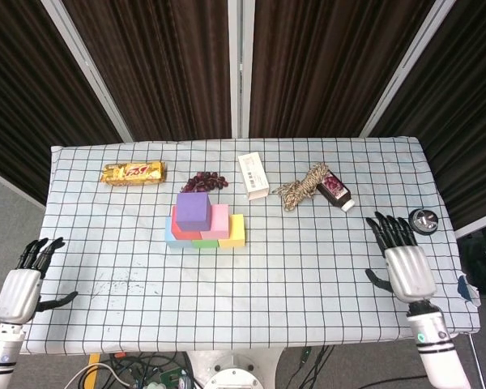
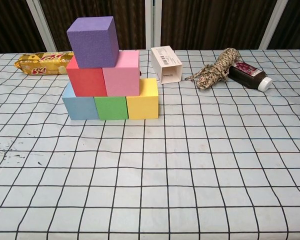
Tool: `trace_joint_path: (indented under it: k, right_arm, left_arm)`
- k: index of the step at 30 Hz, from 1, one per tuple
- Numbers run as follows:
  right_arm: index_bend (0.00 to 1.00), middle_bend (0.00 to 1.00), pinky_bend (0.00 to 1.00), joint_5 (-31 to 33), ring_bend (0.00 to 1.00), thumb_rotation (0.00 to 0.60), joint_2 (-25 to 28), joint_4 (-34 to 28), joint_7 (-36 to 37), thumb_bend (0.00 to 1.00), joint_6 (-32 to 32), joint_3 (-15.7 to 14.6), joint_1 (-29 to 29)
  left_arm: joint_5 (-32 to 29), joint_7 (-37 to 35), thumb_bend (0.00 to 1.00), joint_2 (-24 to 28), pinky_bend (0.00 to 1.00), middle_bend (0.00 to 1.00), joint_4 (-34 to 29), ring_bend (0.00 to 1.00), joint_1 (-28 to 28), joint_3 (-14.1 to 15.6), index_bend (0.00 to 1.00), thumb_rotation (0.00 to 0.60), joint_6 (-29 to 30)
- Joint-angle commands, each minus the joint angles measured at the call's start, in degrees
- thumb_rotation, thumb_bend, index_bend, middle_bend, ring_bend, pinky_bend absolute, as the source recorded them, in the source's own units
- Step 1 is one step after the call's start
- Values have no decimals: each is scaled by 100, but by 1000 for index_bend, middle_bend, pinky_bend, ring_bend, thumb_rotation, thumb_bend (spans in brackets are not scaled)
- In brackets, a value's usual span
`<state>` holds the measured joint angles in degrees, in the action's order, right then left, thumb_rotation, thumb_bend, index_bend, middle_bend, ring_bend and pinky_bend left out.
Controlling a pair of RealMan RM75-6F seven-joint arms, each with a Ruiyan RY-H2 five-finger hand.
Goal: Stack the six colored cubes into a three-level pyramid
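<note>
The cubes stand stacked in three levels on the checked cloth. At the bottom sit a light blue cube (image 2: pixel 80 107), a green cube (image 2: pixel 111 107) and a yellow cube (image 2: pixel 143 99). On them rest a red cube (image 2: pixel 87 80) and a pink cube (image 2: pixel 122 74). A purple cube (image 2: pixel 93 41) (image 1: pixel 193 210) tops the stack, set toward the left. My right hand (image 1: pixel 402 261) hovers open at the table's front right, far from the stack. My left hand (image 1: pixel 23 280) hangs open off the front left edge. Neither hand shows in the chest view.
Behind the stack lie a gold snack bar (image 2: pixel 40 62), a white box (image 2: pixel 166 64), a coil of twine (image 2: pixel 217 67) and a dark bottle (image 2: pixel 250 75). Dark dried berries (image 1: pixel 204 181) lie behind the cubes. A small round object (image 1: pixel 422 220) sits at the right edge.
</note>
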<state>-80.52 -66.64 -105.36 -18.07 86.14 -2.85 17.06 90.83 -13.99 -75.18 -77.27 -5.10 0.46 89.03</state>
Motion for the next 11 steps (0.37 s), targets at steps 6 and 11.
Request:
trace_joint_path:
  k: [6, 11]
  right_arm:
    - [0, 0, 0, -531, 0, 600, -611, 1277, 416, 114, 482, -516, -910]
    - [0, 0, 0, -612, 0, 600, -933, 1805, 861, 110, 366, -470, -1037]
  left_arm:
    - [-61, 764, 0, -1, 22, 103, -142, 22, 371, 9, 51, 600, 491]
    - [-110, 782, 0, -39, 22, 103, -75, 22, 520, 88, 51, 600, 514]
